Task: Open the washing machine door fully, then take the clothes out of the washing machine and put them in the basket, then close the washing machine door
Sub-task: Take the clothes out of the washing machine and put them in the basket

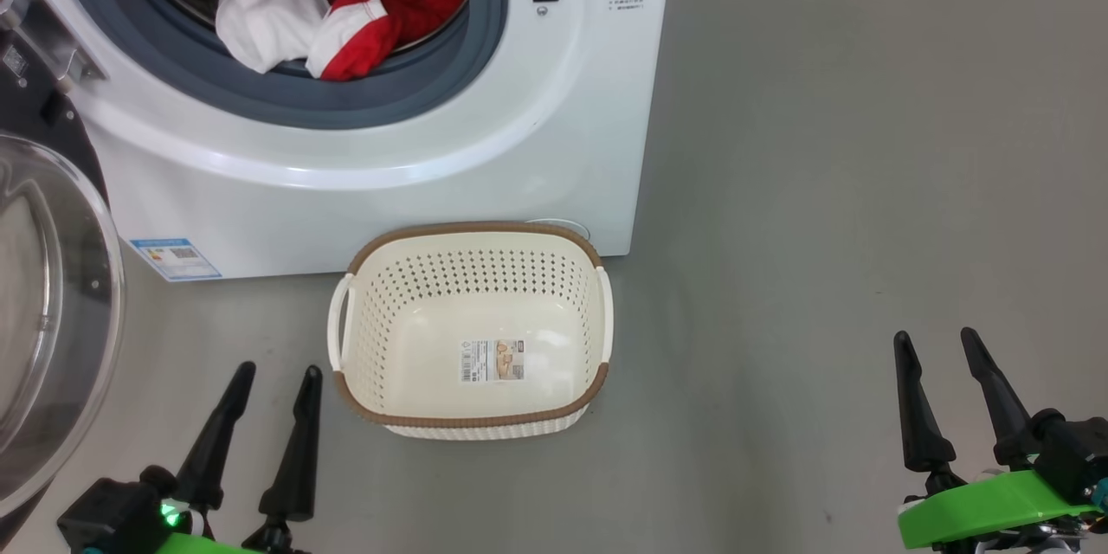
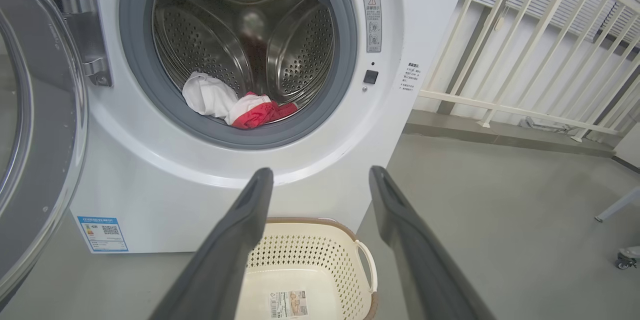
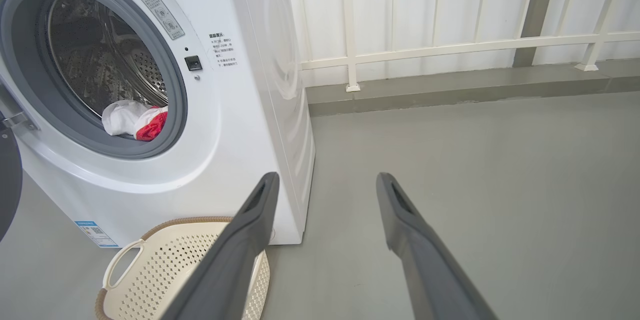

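Head view, lower corners: left gripper (image 1: 279, 370) and right gripper (image 1: 936, 336) are both empty, fingers spread, pointing up the frame over grey floor (image 1: 866, 190). Between them at centre, the basket (image 1: 467, 421) sits empty just before the washing machine (image 1: 554, 104), likely so clothes drop straight in. At the left edge, the washing machine door (image 1: 52, 303) stands wide open, cut off by the frame. Upper left, the clothes (image 1: 346, 26) lie bunched at the drum's lip, white beside red; any lettering is folded out of sight

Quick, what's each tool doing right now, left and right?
Left tool: open, holding nothing.
Right tool: open, holding nothing.
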Robot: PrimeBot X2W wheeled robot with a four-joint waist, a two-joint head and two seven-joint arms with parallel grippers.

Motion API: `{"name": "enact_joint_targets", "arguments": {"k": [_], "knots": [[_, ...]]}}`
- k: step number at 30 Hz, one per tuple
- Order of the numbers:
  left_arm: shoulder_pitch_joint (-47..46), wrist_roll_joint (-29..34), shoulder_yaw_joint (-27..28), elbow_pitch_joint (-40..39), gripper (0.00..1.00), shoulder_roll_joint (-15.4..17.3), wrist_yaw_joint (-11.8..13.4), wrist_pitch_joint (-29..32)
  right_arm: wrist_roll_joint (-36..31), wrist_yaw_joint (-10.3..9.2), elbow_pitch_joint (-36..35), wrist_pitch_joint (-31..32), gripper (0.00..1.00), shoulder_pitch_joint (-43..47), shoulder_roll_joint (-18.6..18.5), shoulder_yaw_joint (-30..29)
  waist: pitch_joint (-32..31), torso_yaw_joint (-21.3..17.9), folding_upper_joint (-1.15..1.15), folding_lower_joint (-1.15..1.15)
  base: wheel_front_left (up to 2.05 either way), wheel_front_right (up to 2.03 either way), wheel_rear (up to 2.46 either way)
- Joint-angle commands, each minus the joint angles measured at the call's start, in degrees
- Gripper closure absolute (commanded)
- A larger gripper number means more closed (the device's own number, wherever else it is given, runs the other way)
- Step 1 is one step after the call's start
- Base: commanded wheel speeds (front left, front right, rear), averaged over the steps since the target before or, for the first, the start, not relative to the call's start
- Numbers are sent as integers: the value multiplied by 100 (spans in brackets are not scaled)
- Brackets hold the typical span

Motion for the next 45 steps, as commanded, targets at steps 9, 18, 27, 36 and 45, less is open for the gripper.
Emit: {"name": "enact_joint_targets", "arguments": {"k": [9,18,27,36,45], "knots": [[-191,-188,111,-278,0,243,34,-28,-32,42,-146,-52,0,-150,-55,157,65,49,0,0,62,-63,1],[-223,-203,114,-264,0,244,34,-28,-38,42,-128,-52,0,-162,-55,199,84,49,0,0,145,-145,0],[-240,-99,194,-202,0,192,34,-28,-22,42,-96,-52,0,-158,-55,243,67,78,0,0,125,-125,0],[-277,-15,170,-176,0,154,34,-28,-21,42,-89,-52,0,-192,-54,279,113,124,0,0,29,-29,0],[-308,-52,159,-79,0,156,34,-28,-6,42,-73,-52,0,-240,-54,332,183,112,0,0,0,0,0]]}}
